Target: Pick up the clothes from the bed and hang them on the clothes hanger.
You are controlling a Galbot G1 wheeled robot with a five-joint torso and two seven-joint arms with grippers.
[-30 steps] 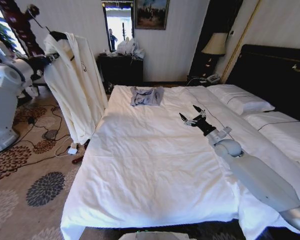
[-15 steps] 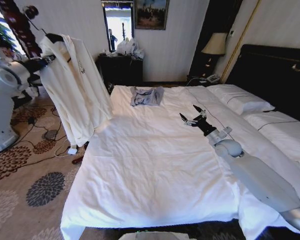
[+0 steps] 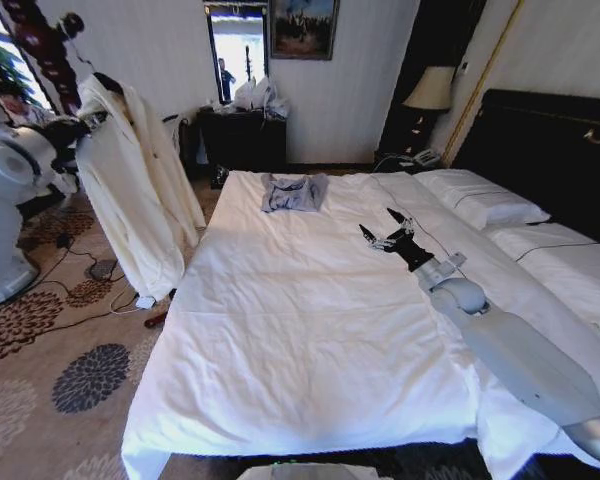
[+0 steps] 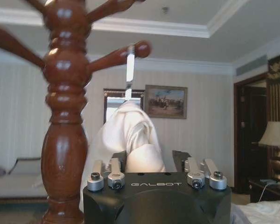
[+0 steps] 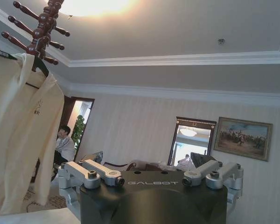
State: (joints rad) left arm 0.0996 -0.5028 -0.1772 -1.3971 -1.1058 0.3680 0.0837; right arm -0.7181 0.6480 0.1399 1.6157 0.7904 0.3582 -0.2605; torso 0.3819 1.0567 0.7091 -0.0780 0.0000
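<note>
Two arms share the scene, and the nearer one is the idle one. Closest to the camera in the head view, the right arm stretches out long and low over the bed (image 3: pixel 310 340), and the right gripper (image 3: pixel 384 232) hovers well above the white duvet with its fingers spread wide and nothing between them. Beyond it, near the far edge of the bed, lies a small grey-blue garment (image 3: pixel 293 192), well apart from the gripper.

Farther off, at the robot's left, the left arm is raised with the elbow bent, letting go of the clothes (image 3: pixel 135 190) beside the bed. The cream robe is already on the clothes hanger (image 3: pixel 108 78), whose dark top shows at the collar, and the hem hangs clear of the carpet. In the left wrist view the left gripper (image 4: pixel 144 163) has its fingers opening around a fold of the robe just under the collar, and the hanger's thin metal hook (image 4: pixel 129 70) sits over a peg of the wooden post (image 4: pixel 65 116).

The step in hand seems to be letting go of the robe, with that hook already over a peg. To do it well, the arm should probably open its gripper fully and back away without tugging the robe, pulling clear only once the robe's weight rests on the peg. A swinging robe could pull the hook off.
</note>
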